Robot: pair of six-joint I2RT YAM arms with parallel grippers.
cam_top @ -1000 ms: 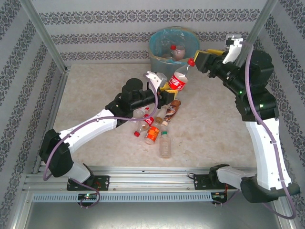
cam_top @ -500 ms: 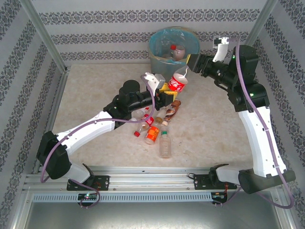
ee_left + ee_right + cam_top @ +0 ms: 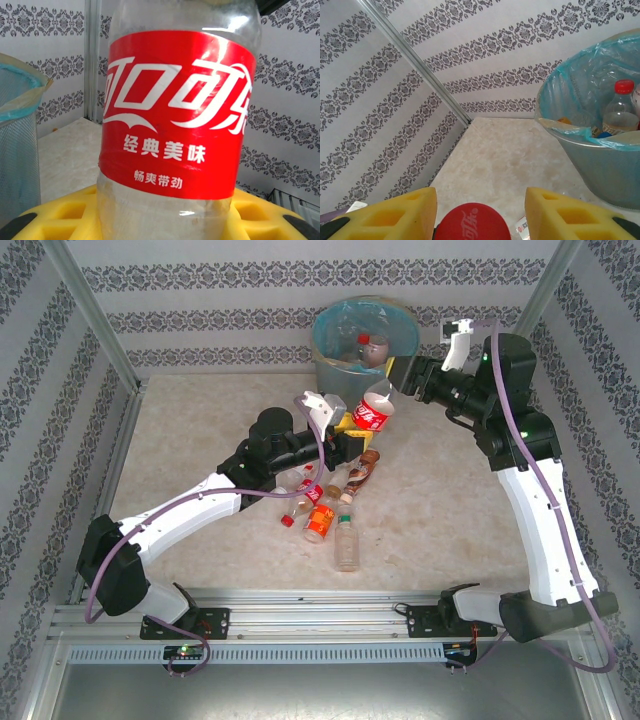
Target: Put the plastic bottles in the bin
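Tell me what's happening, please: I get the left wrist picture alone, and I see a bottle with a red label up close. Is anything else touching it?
Observer: From above, the left gripper holds the red-labelled bottle by its body, and the right gripper straddles its red cap. Whether it pinches the cap I cannot tell.
Operator: Is the bin empty?
Observer: No, a red-capped bottle sits inside the bin.
Operator: Any left to pick up?
Observer: Yes, several loose bottles lie in the middle of the table.
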